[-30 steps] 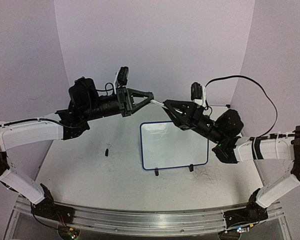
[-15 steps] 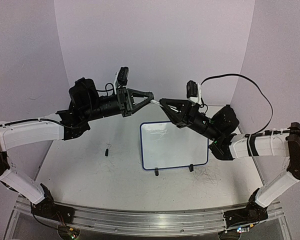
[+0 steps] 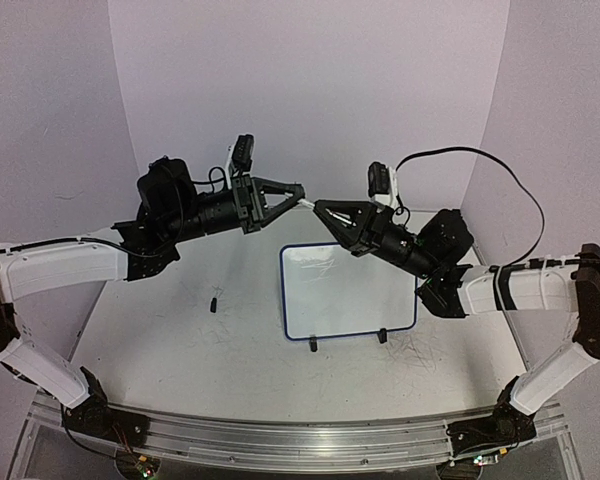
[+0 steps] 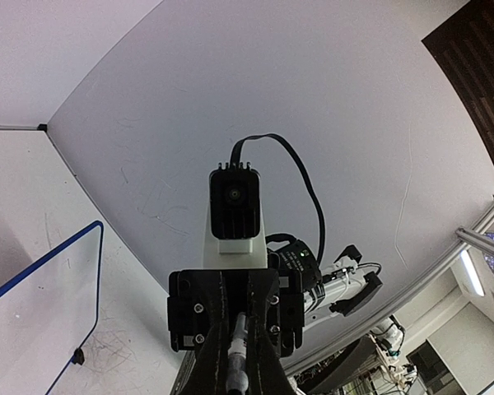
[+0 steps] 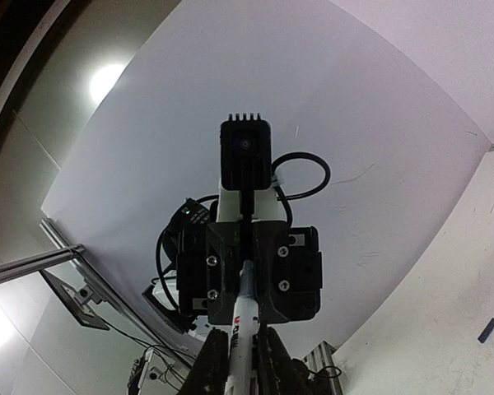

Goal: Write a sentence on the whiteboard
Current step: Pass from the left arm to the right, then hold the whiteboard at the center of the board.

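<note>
The right fingers (image 3: 319, 208) have edged closer to the left fingers (image 3: 303, 202); both pinch the marker (image 5: 241, 329) between them; likely a handover, above the whiteboard (image 3: 348, 295).

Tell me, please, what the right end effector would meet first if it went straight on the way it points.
The left end effector, almost at once: it faces the right end effector tip to tip, a white marker bridging the gap; both seem shut on it.
</note>
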Controlling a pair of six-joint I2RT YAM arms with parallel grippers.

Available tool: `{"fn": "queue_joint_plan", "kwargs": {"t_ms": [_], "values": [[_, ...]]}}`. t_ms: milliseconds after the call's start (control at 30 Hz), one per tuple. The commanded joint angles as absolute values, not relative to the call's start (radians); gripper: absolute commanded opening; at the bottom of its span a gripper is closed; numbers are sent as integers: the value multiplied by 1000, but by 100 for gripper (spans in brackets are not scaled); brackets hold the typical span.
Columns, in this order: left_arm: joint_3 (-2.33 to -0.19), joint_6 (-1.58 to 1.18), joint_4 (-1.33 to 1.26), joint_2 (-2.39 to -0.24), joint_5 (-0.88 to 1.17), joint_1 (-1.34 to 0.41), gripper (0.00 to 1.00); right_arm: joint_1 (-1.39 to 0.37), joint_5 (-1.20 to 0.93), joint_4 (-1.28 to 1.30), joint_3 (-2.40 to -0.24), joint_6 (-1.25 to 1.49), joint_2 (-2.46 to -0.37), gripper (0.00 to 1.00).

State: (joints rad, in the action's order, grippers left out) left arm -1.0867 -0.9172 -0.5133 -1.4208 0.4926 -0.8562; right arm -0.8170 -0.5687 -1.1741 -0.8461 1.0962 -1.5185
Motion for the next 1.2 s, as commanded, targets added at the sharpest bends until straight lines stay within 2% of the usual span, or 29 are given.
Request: {"fn": "queue_joint_plan", "kwargs": {"t_ms": [0,167,200,233,300,367,433,533,567,633,767,900,1167], "values": [[-1071,-922,-525,-1428,497,-865,0,-821,-589,-1197,-900,1086,-1509,1],[-1061,-916,-524,-1426,496,-864,1,-819,-547,-1197,-878,1085,-1469,0],[-1057,-907,-523,-1419,493,-863,6,-816,-544,-1196,-871,1083,-1459,0],[-1050,-896,-520,-1408,486,-861,15,-811,-544,-1195,-862,1080,-1448,0],[-1028,-880,-510,-1380,466,-847,38,-792,-544,-1186,-822,1064,-1419,0],[-998,-868,-492,-1340,453,-822,56,-772,-526,-1141,-769,1025,-1358,0],[-972,-848,-449,-1301,429,-799,71,-758,-480,-1016,-729,930,-1276,0],[-950,-799,-315,-1242,375,-768,93,-756,-343,-633,-743,747,-1146,0],[-943,-778,-273,-1222,348,-757,97,-756,-280,-512,-756,678,-1101,0],[-950,-732,-144,-1190,287,-741,99,-757,-163,-359,-763,571,-1024,0],[-997,-628,73,-1170,173,-729,99,-757,15,-238,-730,438,-900,0],[-1009,-577,168,-1180,86,-723,99,-755,50,-202,-713,370,-842,0],[-1088,-405,255,-1313,83,-672,99,-755,110,-111,-741,291,-838,0]]}}
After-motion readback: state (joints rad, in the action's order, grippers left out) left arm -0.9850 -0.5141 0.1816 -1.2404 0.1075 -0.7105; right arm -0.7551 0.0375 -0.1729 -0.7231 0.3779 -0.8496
